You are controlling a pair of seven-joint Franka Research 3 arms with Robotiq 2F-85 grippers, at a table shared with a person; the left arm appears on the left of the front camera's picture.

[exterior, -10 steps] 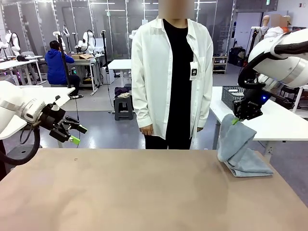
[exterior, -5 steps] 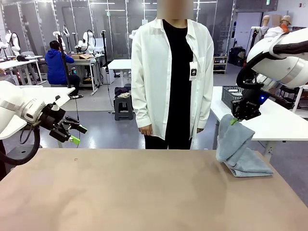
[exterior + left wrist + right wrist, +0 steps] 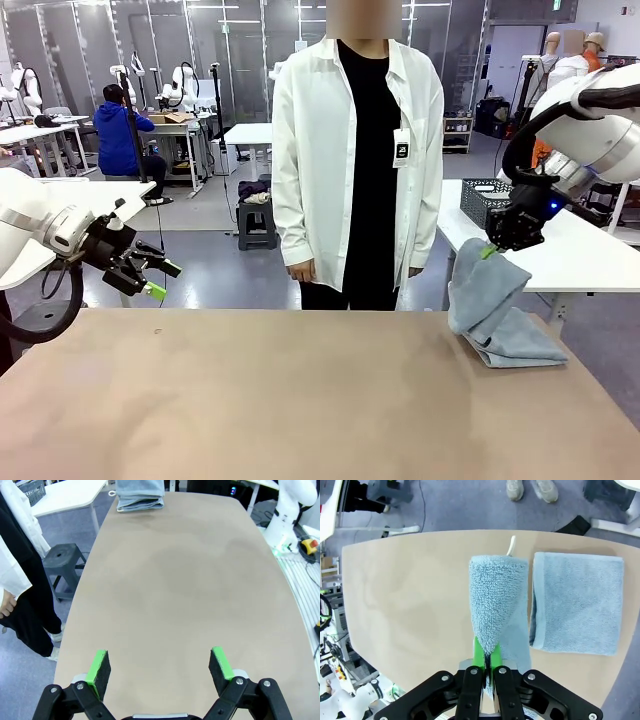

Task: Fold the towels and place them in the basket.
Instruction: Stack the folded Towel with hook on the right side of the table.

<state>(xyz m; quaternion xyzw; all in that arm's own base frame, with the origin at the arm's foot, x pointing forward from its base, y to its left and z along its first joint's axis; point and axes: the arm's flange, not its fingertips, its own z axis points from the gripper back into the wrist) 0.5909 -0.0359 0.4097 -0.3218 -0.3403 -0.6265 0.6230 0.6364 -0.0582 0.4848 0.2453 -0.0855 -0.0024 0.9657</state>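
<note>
Right gripper (image 3: 488,250) lifting a towel (image 3: 482,285) at the table's far right corner.

Its jaws are pinched tight on the towel's top edge; the cloth hangs down to a second, folded towel (image 3: 520,340) lying flat on the table (image 3: 280,400). The left gripper (image 3: 159,666) hovers wide apart, holding nothing. The basket (image 3: 482,200) sits on the white table behind, with a person (image 3: 358,160) standing opposite.

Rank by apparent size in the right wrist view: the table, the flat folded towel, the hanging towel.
1. table
2. flat folded towel
3. hanging towel, pinched by the right gripper; nearer the camera, so this order is unsure.
</note>
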